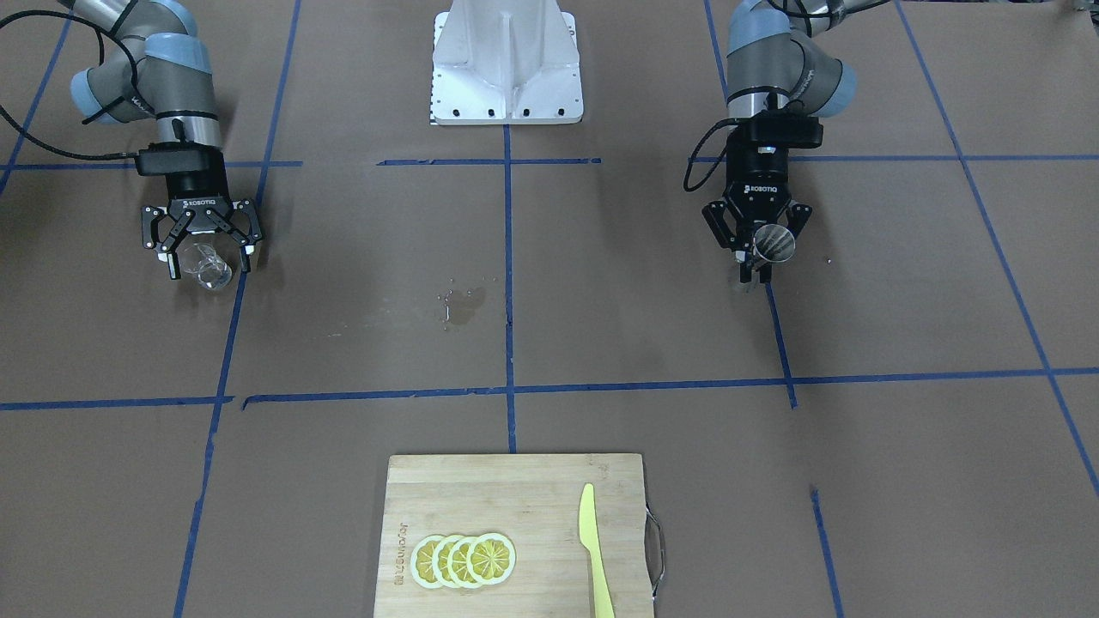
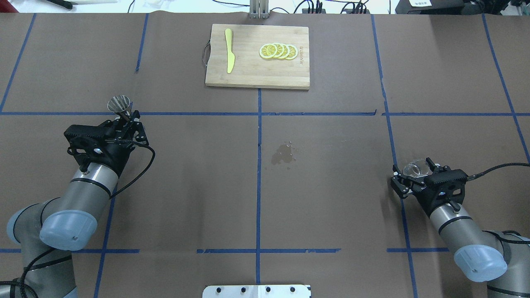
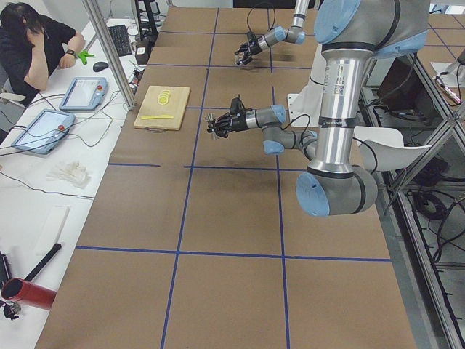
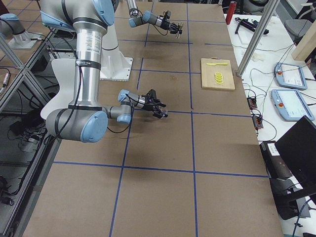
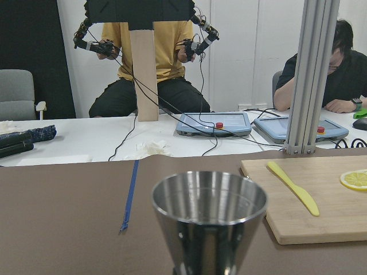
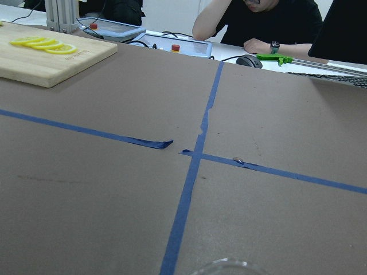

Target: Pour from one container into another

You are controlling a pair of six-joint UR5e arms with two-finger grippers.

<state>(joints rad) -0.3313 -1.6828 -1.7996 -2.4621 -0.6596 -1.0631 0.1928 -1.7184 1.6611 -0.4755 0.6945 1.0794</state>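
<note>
— Brown paper covers the table [image 2: 331,207], and blue tape [image 2: 258,186] marks it into big squares. What sits nearest the robot?

— The white base plate [image 2: 256,291], at the middle of the near edge. Next out, toward the table's right edge, the right gripper [image 2: 414,171] hangs above the paper. Its fingers are open around the glass cup [image 2: 415,168], which lies tilted between them.

— Any writing?

— "ROBOTIQ" in white on both gripper bodies, legible from the front-facing camera.

— And farther out?

— A small wet patch [image 2: 283,156] lies near the table's middle, just beside the centre tape line. Farther still, toward the left edge, the left gripper [image 2: 126,117] is closed on the narrow waist of the steel jigger [image 2: 119,103]. The jigger is held off the paper, and the wrist view shows its mouth upward.

— Room to move?

— The two grippers are well apart, with the wet patch on the paper between them. The cutting board [image 2: 256,76] lies at the middle of the far edge. It carries a yellow knife [image 2: 229,56] and four overlapping lemon slices [image 2: 278,51]. A mark runs along one short side, too small to read. Beyond that edge a person [image 3: 33,43] sits at a white bench.
</note>
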